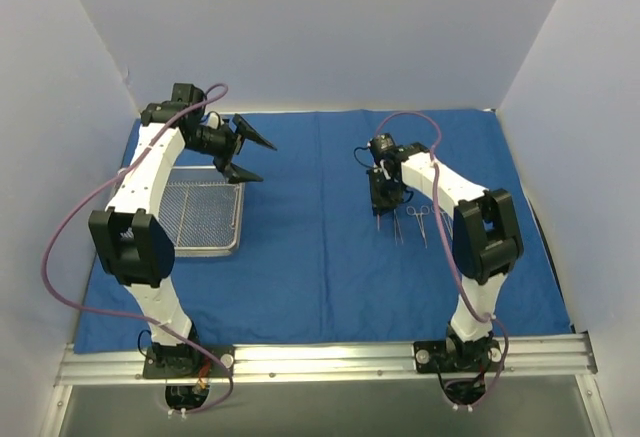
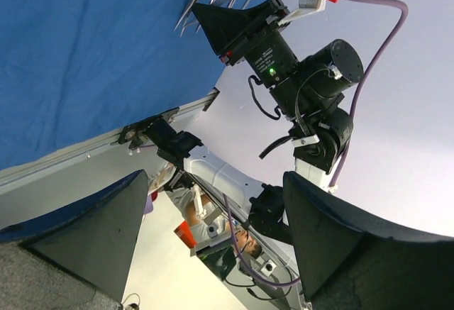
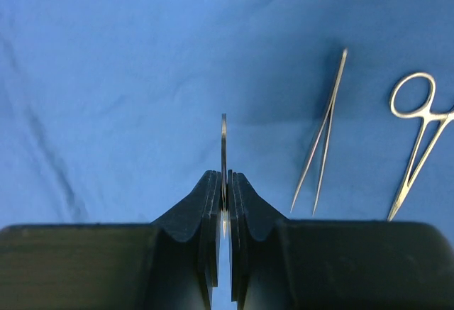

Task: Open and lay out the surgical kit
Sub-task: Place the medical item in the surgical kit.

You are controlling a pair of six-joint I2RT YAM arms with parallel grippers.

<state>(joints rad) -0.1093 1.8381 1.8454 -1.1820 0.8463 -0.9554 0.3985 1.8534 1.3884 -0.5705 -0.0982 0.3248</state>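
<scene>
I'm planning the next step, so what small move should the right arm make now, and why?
Probably ease the right gripper down and open it, leaving the thin steel instrument on the blue cloth. It is shut on that instrument over bare cloth, just left of the tweezers and ring-handled tool already laid out.

The cloth (image 1: 320, 267) covers the table. The tray (image 1: 238, 219) lies on its left part. On its right part, well apart from the tray, lie the tweezers (image 3: 323, 136), with the clamp (image 3: 418, 129) just beside them on the right. Just left of the tweezers, a 3rd instrument (image 3: 223, 143) sits in the right gripper (image 3: 223, 182).
</scene>
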